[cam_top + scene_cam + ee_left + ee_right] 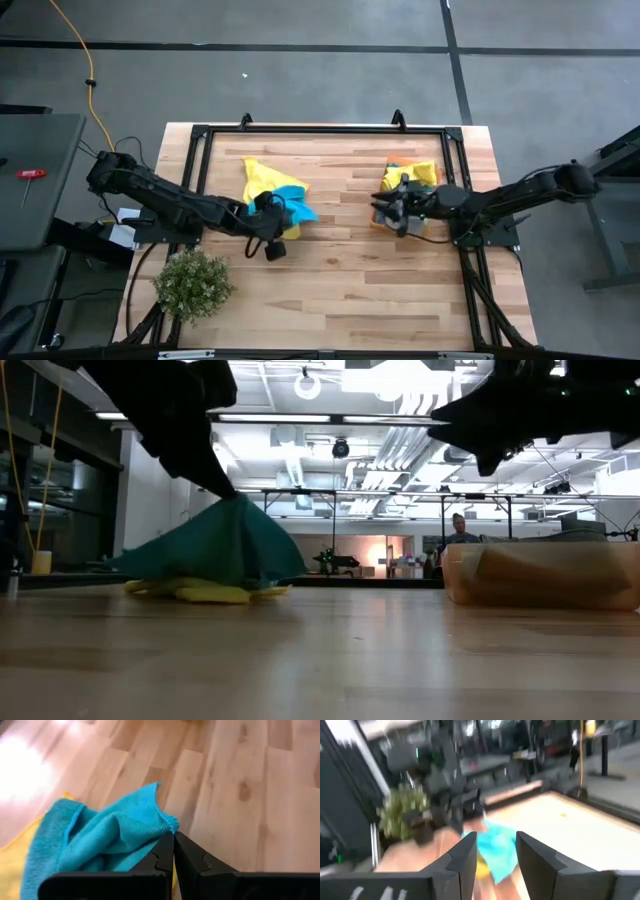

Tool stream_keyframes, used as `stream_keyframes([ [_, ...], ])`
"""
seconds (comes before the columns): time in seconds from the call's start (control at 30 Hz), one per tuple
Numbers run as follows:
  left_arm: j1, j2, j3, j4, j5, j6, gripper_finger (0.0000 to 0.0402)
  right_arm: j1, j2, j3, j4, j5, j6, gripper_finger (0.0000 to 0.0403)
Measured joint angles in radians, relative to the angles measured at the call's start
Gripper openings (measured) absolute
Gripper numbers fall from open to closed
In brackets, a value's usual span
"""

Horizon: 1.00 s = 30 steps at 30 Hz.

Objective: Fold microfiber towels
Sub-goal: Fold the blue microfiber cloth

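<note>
- Pinching a corner of the soft teal-blue microfiber towel (107,837), the left gripper (173,851) had its dark fingers clamped together on the cloth's stitched hem, lifting it into a tent above the table.
- That towel sat left of the table's middle, draped partly over a crumpled yellow microfiber towel (262,178) lying flat beneath it.
- The hold looked thin, on the very edge of the hem; my judgement was that the plush weave could slip free if the arm pulled quickly.
- A second risk: the yellow cloth touched the blue one, so its nap might cling and be dragged along, spoiling any clean fold.
- The right gripper (495,851) hovered over the orange translucent plastic bin (380,212) at the table's right, its fingers parted and empty; more yellow and grey cloth was heaped in that bin.
- Reaching across toward the raised towel, it might bump the left arm, since both would work near the same cloth.
- The pale wooden plank table (360,290) looked smooth and lightly glossy, offering little friction to keep a towel from sliding.
- A small bushy green plant (192,284) stood at the near-left corner, close beside the left arm's elbow.
</note>
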Motion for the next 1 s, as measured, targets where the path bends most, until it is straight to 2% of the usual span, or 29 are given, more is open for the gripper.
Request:
stream_keyframes([
  [0.1, 0.013, 0.000, 0.000, -0.001, -0.011, -0.005, 0.0000, 0.043, 0.085, 0.087, -0.133, 0.006, -0.015, 0.0129],
  [0.27, 0.046, 0.000, 0.000, 0.001, -0.010, -0.007, 0.0000, 0.118, 0.316, 0.255, -0.270, 0.021, -0.118, 0.0129],
  [0.47, 0.047, 0.000, 0.000, 0.000, -0.007, -0.011, 0.0000, 0.168, 0.626, 0.424, -0.282, 0.229, -0.230, 0.0129],
  [0.57, 0.042, 0.000, 0.000, -0.002, -0.006, -0.010, 0.0000, 0.167, 0.754, 0.518, -0.283, 0.291, -0.289, 0.0133],
  [0.83, 0.042, 0.000, 0.000, -0.006, -0.006, -0.005, 0.0000, 0.098, 0.966, 0.755, -0.473, 0.391, -0.326, 0.0205],
  [1.0, 0.042, 0.000, 0.000, -0.007, -0.006, -0.004, 0.0000, 0.056, 1.044, 0.830, -0.508, 0.384, -0.324, 0.0237],
])
